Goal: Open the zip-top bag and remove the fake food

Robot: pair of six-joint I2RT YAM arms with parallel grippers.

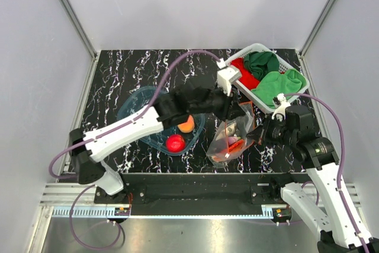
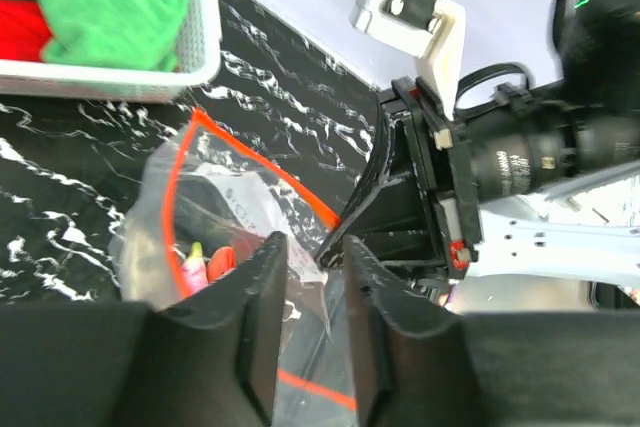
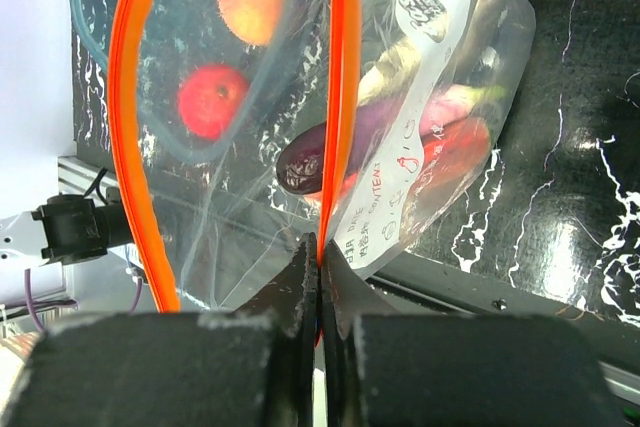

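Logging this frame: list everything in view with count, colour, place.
zip-top bag: one, clear with orange-red strip, front right, mouth parted
food in bag: several, purple and red
blue tub: one, translucent, left of bag
red fruit: one, in blue tub
orange fruit: one, in blue tub
white basket: one, back right
cloths: three, one red, two green, in basket
table: one, black marbled
left hand: one, black, at bag's lip, grip unclear
right hand: one, black, shut on bag's strip
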